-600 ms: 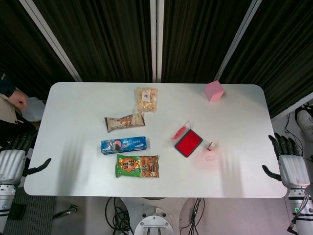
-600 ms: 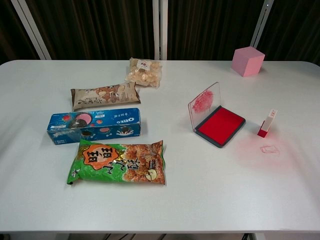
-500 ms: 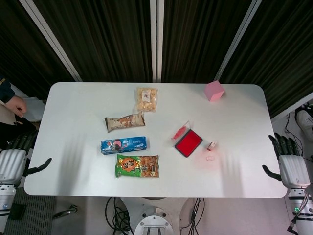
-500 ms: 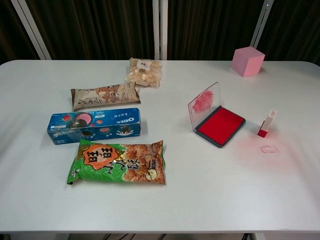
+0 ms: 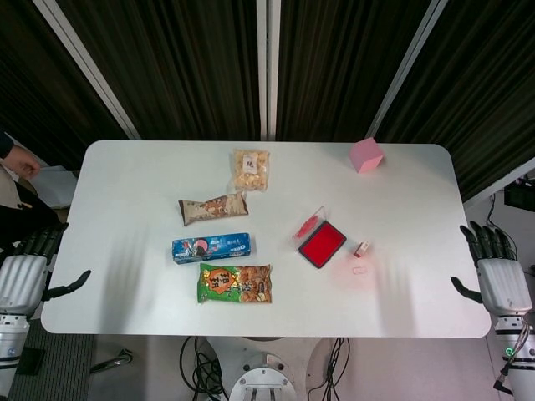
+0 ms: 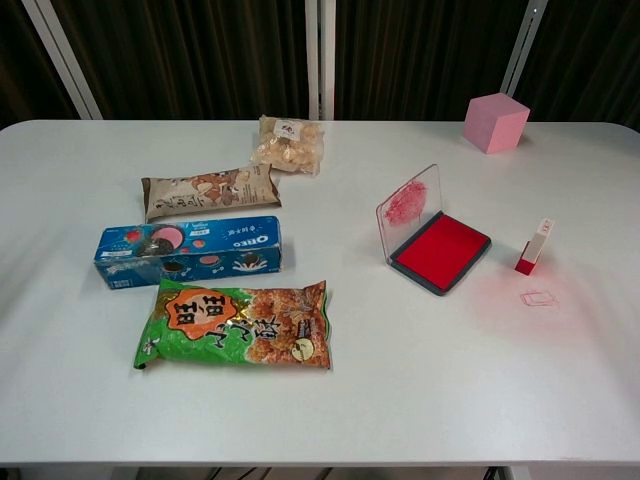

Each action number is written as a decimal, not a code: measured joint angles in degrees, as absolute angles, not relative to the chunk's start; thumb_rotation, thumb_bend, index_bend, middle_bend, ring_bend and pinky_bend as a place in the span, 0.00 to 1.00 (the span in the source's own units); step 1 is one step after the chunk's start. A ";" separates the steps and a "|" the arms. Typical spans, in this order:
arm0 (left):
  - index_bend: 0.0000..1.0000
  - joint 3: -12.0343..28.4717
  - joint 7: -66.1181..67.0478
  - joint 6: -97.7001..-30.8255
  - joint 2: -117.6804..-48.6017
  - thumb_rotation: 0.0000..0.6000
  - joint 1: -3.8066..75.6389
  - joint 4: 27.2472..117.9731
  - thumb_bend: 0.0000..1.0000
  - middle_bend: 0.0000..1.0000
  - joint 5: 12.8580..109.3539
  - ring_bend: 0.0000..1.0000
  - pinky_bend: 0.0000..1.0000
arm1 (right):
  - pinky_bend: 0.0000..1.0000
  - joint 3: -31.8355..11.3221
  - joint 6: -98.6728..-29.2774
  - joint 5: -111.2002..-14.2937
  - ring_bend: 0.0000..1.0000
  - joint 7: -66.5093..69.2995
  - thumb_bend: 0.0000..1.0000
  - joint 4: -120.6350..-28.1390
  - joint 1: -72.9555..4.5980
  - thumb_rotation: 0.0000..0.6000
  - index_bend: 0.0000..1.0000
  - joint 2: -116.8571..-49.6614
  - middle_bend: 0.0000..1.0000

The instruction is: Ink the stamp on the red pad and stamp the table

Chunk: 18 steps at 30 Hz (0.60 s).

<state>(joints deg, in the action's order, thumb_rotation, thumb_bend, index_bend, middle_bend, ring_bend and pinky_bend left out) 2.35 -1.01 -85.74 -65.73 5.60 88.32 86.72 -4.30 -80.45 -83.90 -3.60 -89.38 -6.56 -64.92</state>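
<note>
The red ink pad (image 5: 322, 244) (image 6: 442, 251) lies open right of the table's middle, its clear lid (image 6: 410, 209) raised. Just right of it the small stamp (image 5: 362, 248) (image 6: 533, 248) stands upright on the table. A faint red stamped mark (image 5: 359, 270) (image 6: 539, 298) shows in front of the stamp. My left hand (image 5: 22, 280) hangs open beyond the table's left edge. My right hand (image 5: 497, 280) hangs open beyond the right edge, far from the stamp. Neither hand shows in the chest view.
A pink cube (image 5: 366, 154) sits at the back right. Left of the pad lie a green snack bag (image 5: 235, 283), a blue Oreo box (image 5: 212, 247), a brown wrapper bar (image 5: 212, 208) and a clear snack bag (image 5: 250, 169). A person's arm (image 5: 17, 159) shows at far left.
My right hand has barely moved. The person's arm at the left has pulled upward. Stamp and pad have not moved.
</note>
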 measured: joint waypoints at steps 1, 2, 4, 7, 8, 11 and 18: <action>0.09 2.37 -1.08 -85.59 -65.81 0.34 5.63 88.20 0.17 0.12 86.59 0.12 0.21 | 0.00 -4.38 -80.13 -83.92 0.00 -4.12 0.13 -89.55 -6.88 1.00 0.00 -64.78 0.00; 0.09 2.38 -1.13 -85.52 -65.90 0.34 5.66 88.06 0.17 0.12 86.54 0.12 0.21 | 0.00 -4.45 -79.71 -84.03 0.00 -4.83 0.13 -89.81 -7.31 1.00 0.00 -64.60 0.00; 0.09 2.46 -1.38 -85.40 -66.26 0.34 5.74 87.61 0.17 0.12 86.44 0.12 0.21 | 0.00 -4.53 -79.17 -84.40 0.00 -5.89 0.13 -90.11 -7.98 1.00 0.00 -64.36 0.00; 0.09 2.46 -1.81 -85.05 -66.87 0.34 5.94 87.04 0.17 0.12 86.44 0.12 0.21 | 0.16 -4.76 -78.04 -84.81 0.09 -7.69 0.13 -90.30 -9.24 1.00 0.00 -64.14 0.00; 0.09 2.39 -1.83 -84.88 -66.93 0.34 6.02 86.97 0.17 0.12 86.51 0.12 0.21 | 0.29 -4.93 -77.50 -84.90 0.16 -8.33 0.13 -90.20 -9.87 1.00 0.00 -64.17 0.00; 0.09 2.13 -1.79 -84.23 -66.97 0.34 6.30 86.84 0.17 0.12 86.74 0.12 0.21 | 0.72 -5.12 -75.90 -85.67 0.49 -9.05 0.14 -89.05 -11.66 1.00 0.00 -64.52 0.00; 0.09 1.84 -1.51 -84.01 -67.20 0.34 6.39 87.12 0.17 0.12 86.88 0.12 0.21 | 0.81 -3.99 -67.03 -90.39 0.61 -11.44 0.15 -82.02 -18.65 1.00 0.04 -65.93 0.06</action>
<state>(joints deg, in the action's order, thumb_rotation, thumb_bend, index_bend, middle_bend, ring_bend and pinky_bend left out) 1.84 -1.51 -84.01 -67.20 6.39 87.12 86.88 -3.99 -67.03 -90.39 -11.44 -82.02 -18.65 -65.93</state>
